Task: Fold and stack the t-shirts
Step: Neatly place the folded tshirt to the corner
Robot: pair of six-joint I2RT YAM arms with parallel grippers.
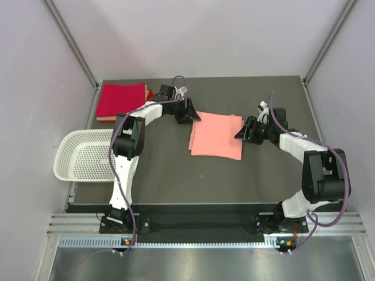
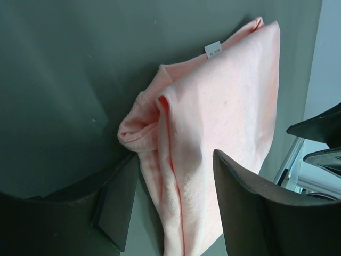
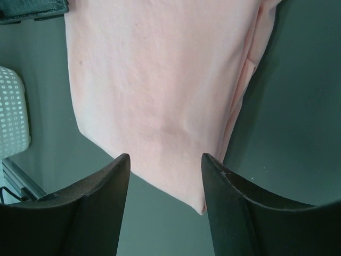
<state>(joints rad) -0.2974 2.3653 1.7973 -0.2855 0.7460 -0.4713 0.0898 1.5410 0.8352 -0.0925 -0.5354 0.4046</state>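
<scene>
Straddling opposite sides of the pink tee, both of your claws stand spread, gripping nothing.

Your salmon-pink folded cloth t-shirt (image 1: 215, 136) lies flat near the middle of the dark table (image 1: 158, 170), somewhat toward the far edge. Your left gripper (image 1: 190, 111) is at the shirt's far left corner. In the left wrist view its fingers (image 2: 120, 205) are parted either side of a bunched fold, and a small white tag (image 2: 212, 49) shows at the cloth's edge. Your right gripper (image 1: 243, 132) is at the shirt's right side, jaws apart over the hem. A stack of crimson folded t-shirts (image 1: 121, 100) occupies the far left corner. A white perforated plastic basket (image 1: 82, 155) overhangs the left edge.
</scene>
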